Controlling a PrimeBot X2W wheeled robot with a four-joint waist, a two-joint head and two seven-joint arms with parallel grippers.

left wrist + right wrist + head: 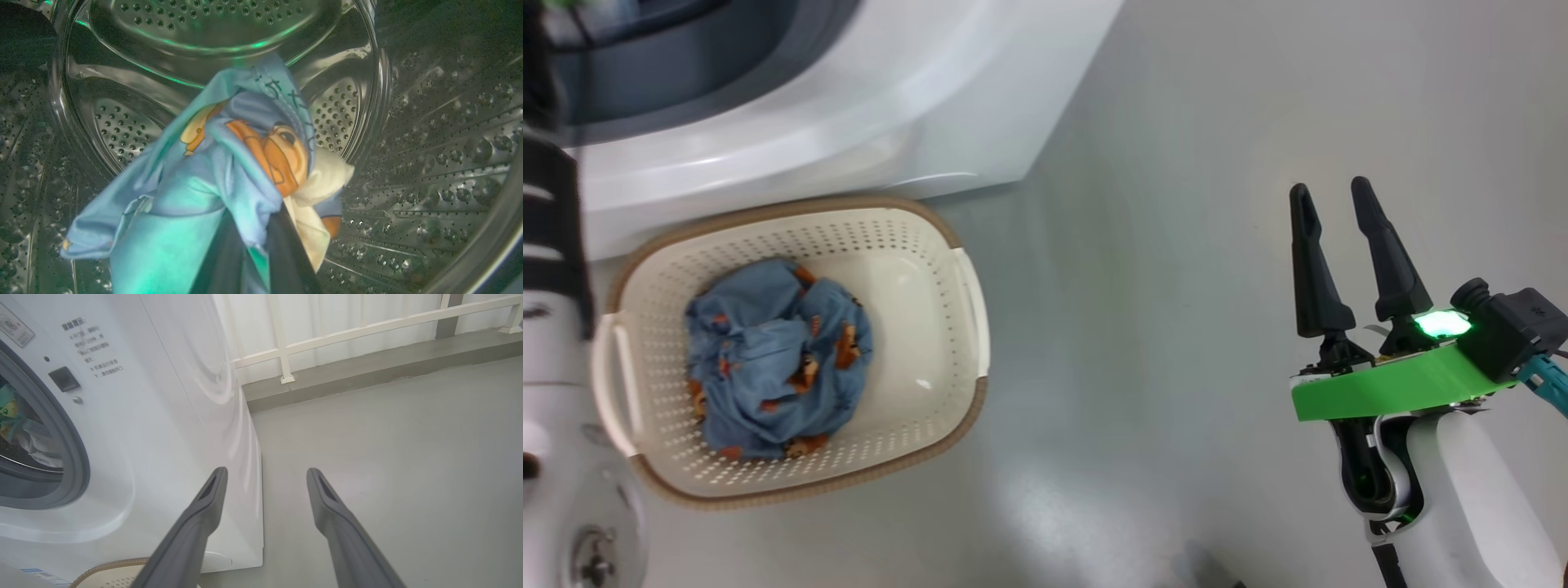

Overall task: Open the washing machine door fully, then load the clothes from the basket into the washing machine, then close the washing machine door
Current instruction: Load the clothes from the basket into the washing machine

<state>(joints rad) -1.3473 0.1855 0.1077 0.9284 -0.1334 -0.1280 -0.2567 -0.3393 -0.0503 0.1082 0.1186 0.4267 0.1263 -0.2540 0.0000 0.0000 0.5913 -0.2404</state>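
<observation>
The white washing machine stands at the upper left with its opening uncovered; the washing machine door is out of view. In the left wrist view my left gripper is inside the steel drum, shut on a garment of pale blue, cream and orange with a cartoon face. This garment also shows through the grey gasket. The cream basket sits on the floor before the machine with a light blue garment with orange prints in it. My right gripper hangs open and empty over the floor, right of the basket.
My pale left arm runs up the left edge past the basket toward the machine. Grey floor stretches between the basket and my right gripper. A white railing on a low kerb stands behind the machine.
</observation>
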